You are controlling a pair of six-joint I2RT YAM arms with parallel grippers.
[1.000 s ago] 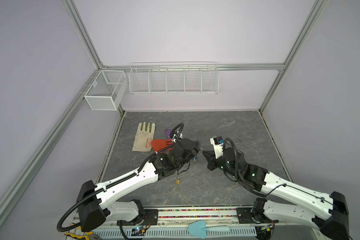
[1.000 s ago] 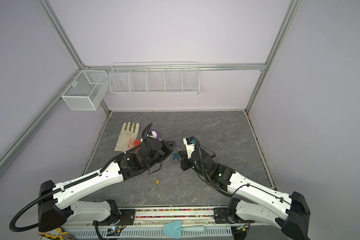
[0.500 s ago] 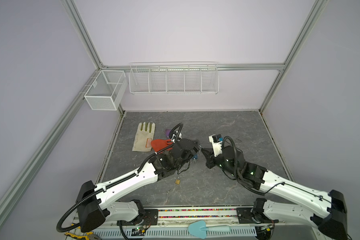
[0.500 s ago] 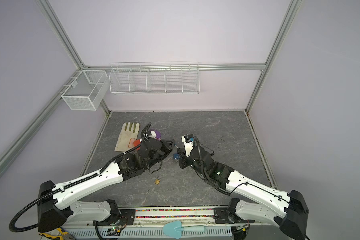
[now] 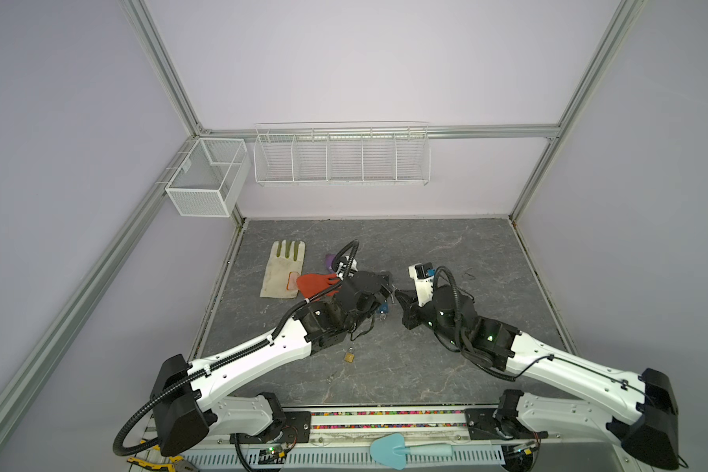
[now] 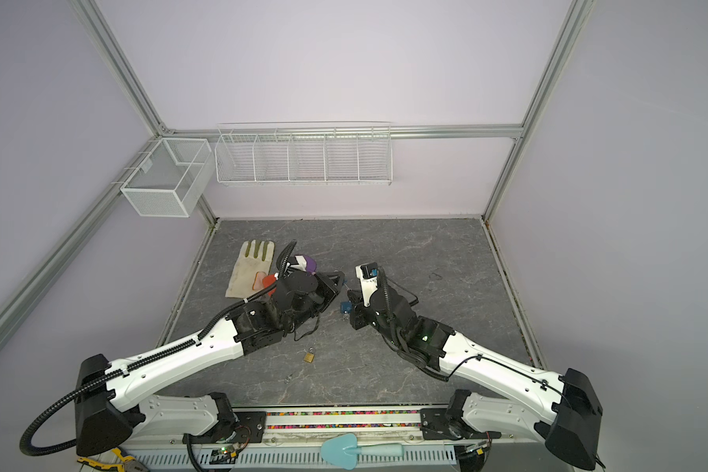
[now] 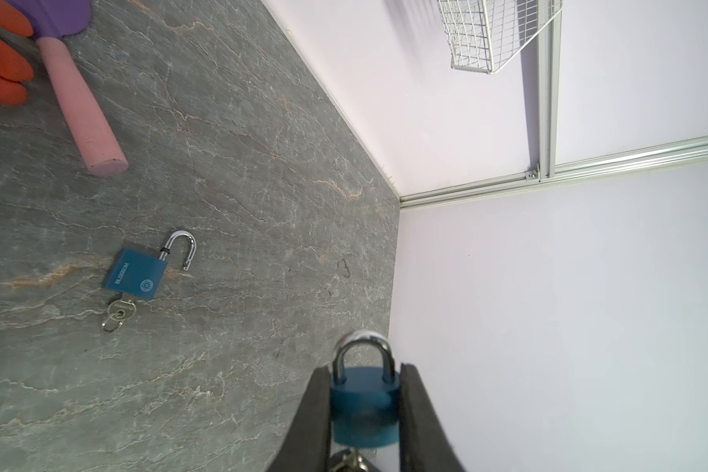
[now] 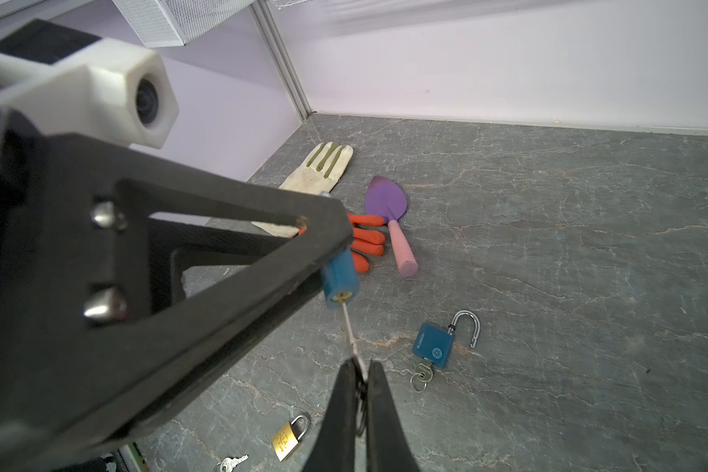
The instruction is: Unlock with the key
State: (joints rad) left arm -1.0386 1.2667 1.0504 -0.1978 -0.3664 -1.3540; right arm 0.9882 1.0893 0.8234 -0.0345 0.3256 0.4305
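Note:
My left gripper (image 7: pixel 364 367) is shut on a small blue padlock (image 7: pixel 364 404), its fingers pressing the two sides of the body. The steel shackle is closed and points away from the wrist. In the right wrist view the padlock (image 8: pixel 340 278) sticks out below the left fingers with its brass keyhole facing my right gripper (image 8: pixel 361 363). That gripper is shut on the head of a silver key (image 8: pixel 350 327), whose blade reaches into the keyhole. In both top views the two grippers (image 5: pixel 388 288) (image 5: pixel 398 295) meet tip to tip above the table's middle.
A second blue padlock (image 8: pixel 434 347) lies on the table with its shackle open and a key in it. A brass padlock (image 5: pixel 349 356) and a loose key (image 8: pixel 229 464) lie nearer the front. A cream glove (image 5: pixel 283 269), an orange glove (image 5: pixel 315 282) and a purple trowel (image 8: pixel 387 200) lie at the left.
My right gripper has edged a little toward the left gripper with the key. The left arm has held still with the padlock.

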